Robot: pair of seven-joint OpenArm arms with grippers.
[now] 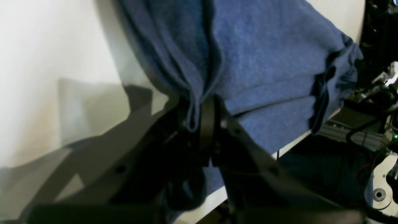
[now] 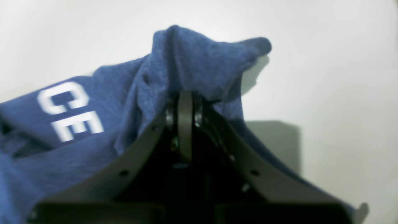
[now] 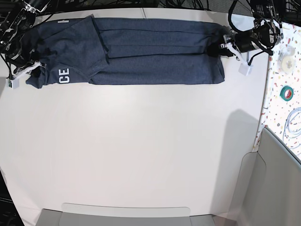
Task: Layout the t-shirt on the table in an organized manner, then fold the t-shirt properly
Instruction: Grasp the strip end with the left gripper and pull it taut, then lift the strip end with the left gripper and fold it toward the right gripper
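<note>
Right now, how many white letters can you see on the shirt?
2: a C and an E, side by side near the t-shirt end by the right arm. More letters may be hidden in folds.

White block letters "CE" on the t-shirt (image 2: pixel 77 137)

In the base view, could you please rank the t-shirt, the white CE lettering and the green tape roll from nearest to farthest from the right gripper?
From the right gripper, at the base view's left edge:
1. The t-shirt: pinched in its jaws.
2. The CE lettering: printed just beside it.
3. The green tape roll: far across, on the speckled strip.
</note>
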